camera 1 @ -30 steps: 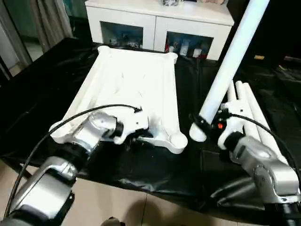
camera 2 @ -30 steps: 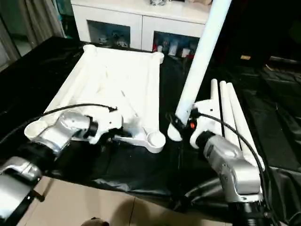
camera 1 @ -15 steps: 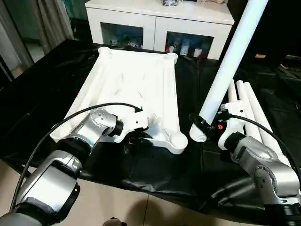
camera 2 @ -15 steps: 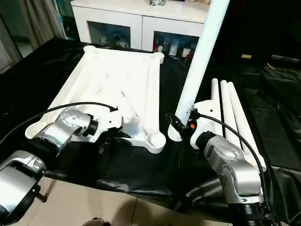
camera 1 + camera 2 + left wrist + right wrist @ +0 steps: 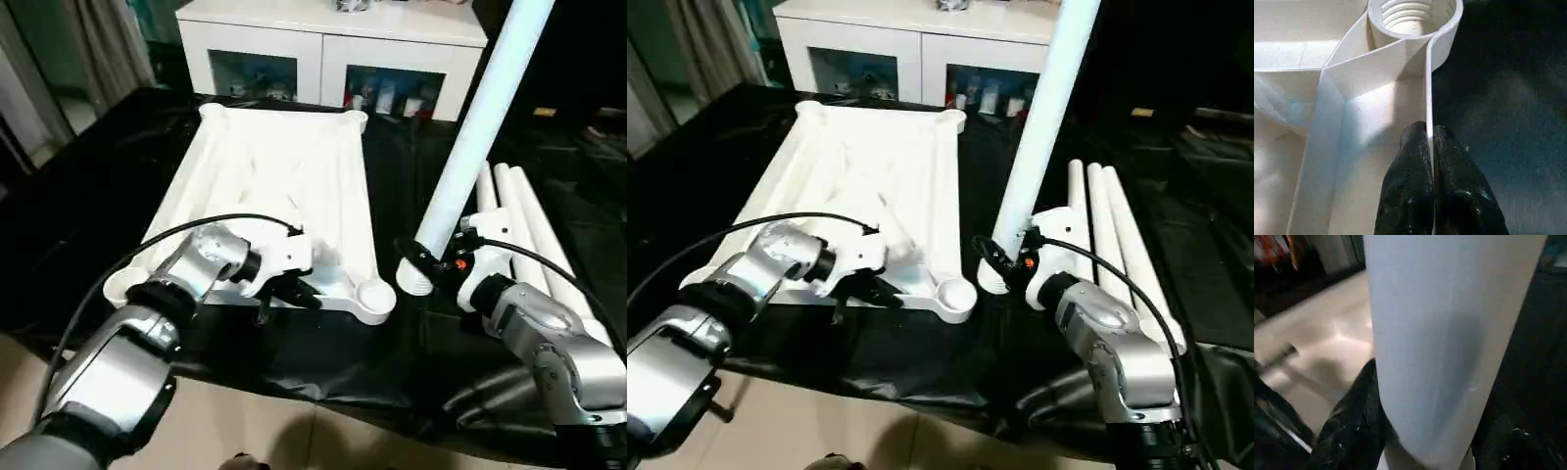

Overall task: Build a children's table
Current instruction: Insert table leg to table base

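We are looking down at a big work table covered with a shiny black sheet (image 5: 78,196). The small white plastic table top (image 5: 279,186), a rectangle with ribs and round sockets at its corners, is lying upside down on the black sheet, a bit to our left of the middle.

Our left gripper (image 5: 294,291) is reaching to the near edge of the white top. In the left wrist view its two black fingers (image 5: 1410,191) are pressed together on the thin white rim (image 5: 1427,98) of the top, one finger on each side of it. Just past the fingers, a round corner socket with screw rings inside (image 5: 1410,14) is showing. In the head views that same socket (image 5: 374,292) is sitting at the near right corner of the top.

Our right gripper (image 5: 419,262) is holding a long round white tube leg (image 5: 475,127) near its bottom end. Its black fingers (image 5: 1354,421) are clamped on the two sides of the tube. The leg is standing up and leaning to the right, and its bottom end is just beside the near right corner socket.

Three more long white tube legs (image 5: 519,225) are lying side by side on the black sheet, to the right of our right gripper.

A white cabinet with glass doors (image 5: 323,49) is standing behind the work table.
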